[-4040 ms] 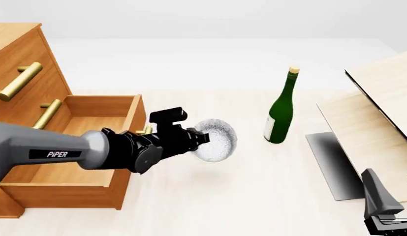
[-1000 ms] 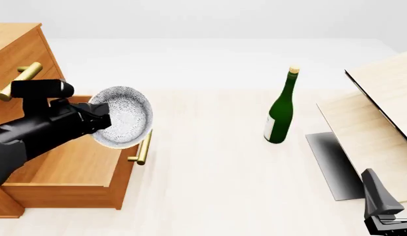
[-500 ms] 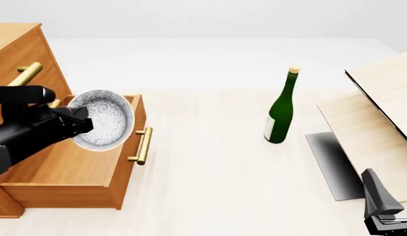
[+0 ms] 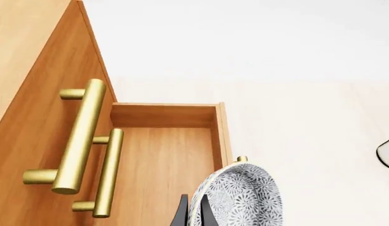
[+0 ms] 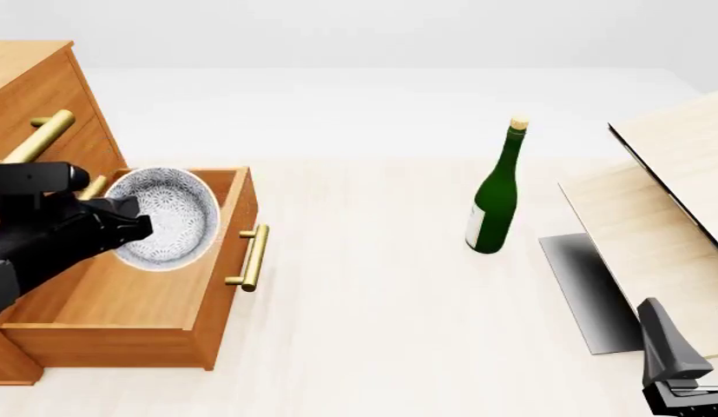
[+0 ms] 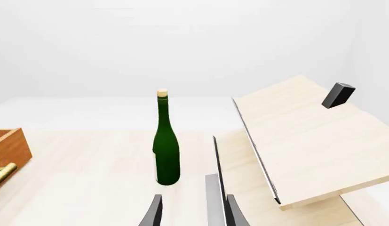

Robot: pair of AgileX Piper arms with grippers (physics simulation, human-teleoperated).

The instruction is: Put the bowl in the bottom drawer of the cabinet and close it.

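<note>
Bowl: I have the bowl (image 5: 161, 218) pinched by its rim in my left end effector (image 5: 136, 222), tipped on edge so its speckled inside faces the front camera. It hangs in the air above the open bottom drawer (image 5: 127, 300), over the part nearest the drawer's front panel.

Left end effector: its fingers (image 4: 181, 215) are clamped on the bowl's rim, one on each side of the wall. In the left wrist view the bowl (image 4: 239, 197) fills the space just ahead of them.

Bottom drawer: pulled well out of the cabinet (image 5: 35, 104), directly under my left end effector. Its wooden floor shows bare. Its short brass handle (image 5: 251, 257) sits on the outer face, just beyond the bowl's edge.

Upper drawers: both are flush with the cabinet front. Their longer brass handles (image 4: 74, 136) lie beside my left end effector, on the cabinet side.

Right end effector: I see it (image 6: 193, 213) hovering low at the near right of the surface (image 5: 371, 304), fingers set a narrow gap apart and gripping nothing.

Green bottle: the green bottle (image 6: 165, 143) stands upright ahead of my right end effector, well apart from the bowl.

Pale boards: the pale boards (image 6: 307, 146) lean tilted just beside my right end effector, on the side away from the bottle.
</note>
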